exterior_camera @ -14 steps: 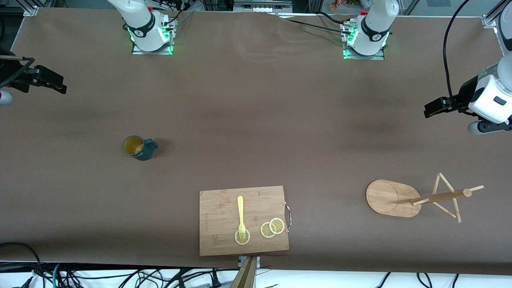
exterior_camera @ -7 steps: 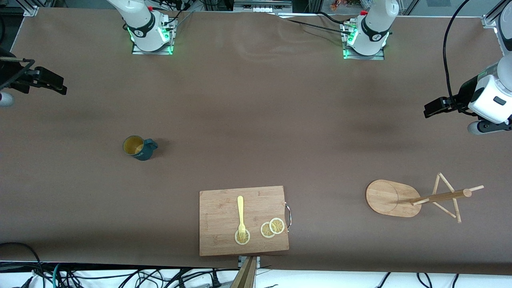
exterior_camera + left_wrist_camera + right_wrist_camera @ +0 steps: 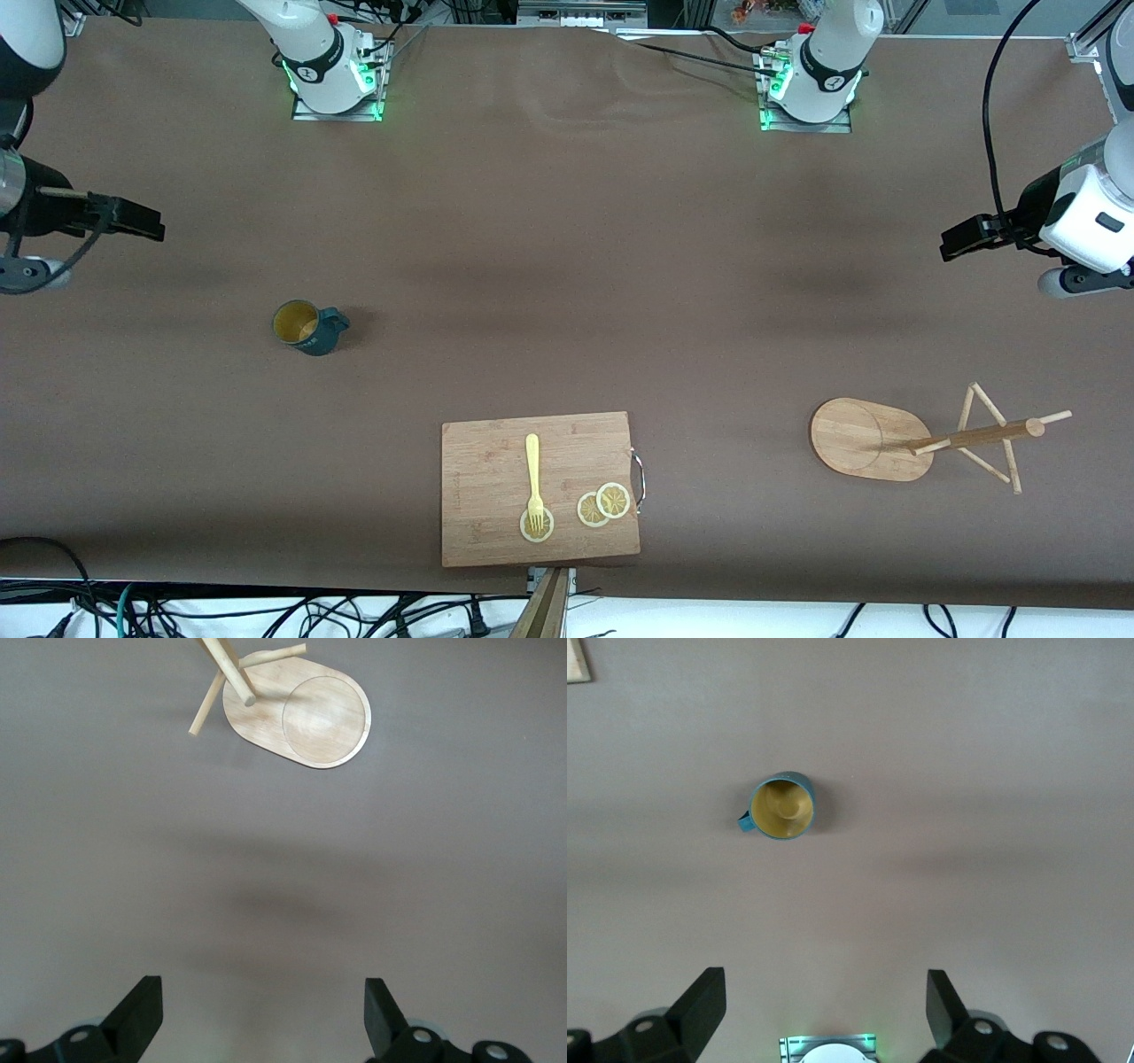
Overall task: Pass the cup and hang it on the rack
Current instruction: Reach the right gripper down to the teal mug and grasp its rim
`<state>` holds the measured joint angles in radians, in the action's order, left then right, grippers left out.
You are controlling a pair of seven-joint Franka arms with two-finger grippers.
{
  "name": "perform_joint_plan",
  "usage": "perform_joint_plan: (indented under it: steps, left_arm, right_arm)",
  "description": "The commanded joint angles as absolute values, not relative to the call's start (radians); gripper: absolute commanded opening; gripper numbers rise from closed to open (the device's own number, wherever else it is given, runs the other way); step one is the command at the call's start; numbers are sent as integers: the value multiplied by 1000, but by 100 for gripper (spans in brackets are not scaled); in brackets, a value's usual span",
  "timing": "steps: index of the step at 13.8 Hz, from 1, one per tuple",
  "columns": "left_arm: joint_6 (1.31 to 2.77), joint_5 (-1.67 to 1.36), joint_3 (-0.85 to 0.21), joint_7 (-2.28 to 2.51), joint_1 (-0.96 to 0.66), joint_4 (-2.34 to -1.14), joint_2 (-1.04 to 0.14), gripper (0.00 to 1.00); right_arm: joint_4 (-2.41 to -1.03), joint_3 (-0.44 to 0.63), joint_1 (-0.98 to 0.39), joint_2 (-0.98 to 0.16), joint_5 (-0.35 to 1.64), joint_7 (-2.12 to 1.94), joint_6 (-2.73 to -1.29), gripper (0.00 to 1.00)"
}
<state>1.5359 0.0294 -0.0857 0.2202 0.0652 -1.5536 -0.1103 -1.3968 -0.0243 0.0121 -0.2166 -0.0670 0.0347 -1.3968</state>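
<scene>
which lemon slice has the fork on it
The lone lemon slice under the fork's tines, toward the right arm's end; the other two slices overlap each other, untouched.

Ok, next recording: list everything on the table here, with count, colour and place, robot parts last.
cup: 1, dark teal with yellowish inside, upright on the table toward the right arm's end.
rack: 1, light bamboo, oval base with pole and pegs, toward the left arm's end.
cutting board: 1, light wood with a metal handle, at the table edge nearest the front camera.
fork: 1, pale yellow, lying on the cutting board.
lemon slices: 3, yellow, on the board; one under the fork's tines, two overlapping beside it.
right gripper: 1, black, open, in the air over bare table near the cup.
left gripper: 1, black, open, in the air over bare table near the rack.
</scene>
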Motion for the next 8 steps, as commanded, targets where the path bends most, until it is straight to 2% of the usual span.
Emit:
perform_joint_plan:
  steps: [1, 3, 6, 8]
  left_arm:
    - [1543, 52, -86, 222, 66, -1548, -117, 100]
    - [1536, 40, -86, 229, 69, -1548, -112, 100]
    - [1548, 37, -97, 229, 52, -1500, -144, 100]
    - [1644, 32, -97, 227, 51, -1480, -196, 100]
  right_arm:
    - [-1405, -31, 20, -231, -77, 34, -1404, 100]
    - [-1411, -32, 20, -319, -64, 34, -1440, 100]
    - [-1466, -34, 15, -370, -64, 35, -1546, 100]
    - [-1563, -34, 17, -373, -63, 35, -1656, 100]
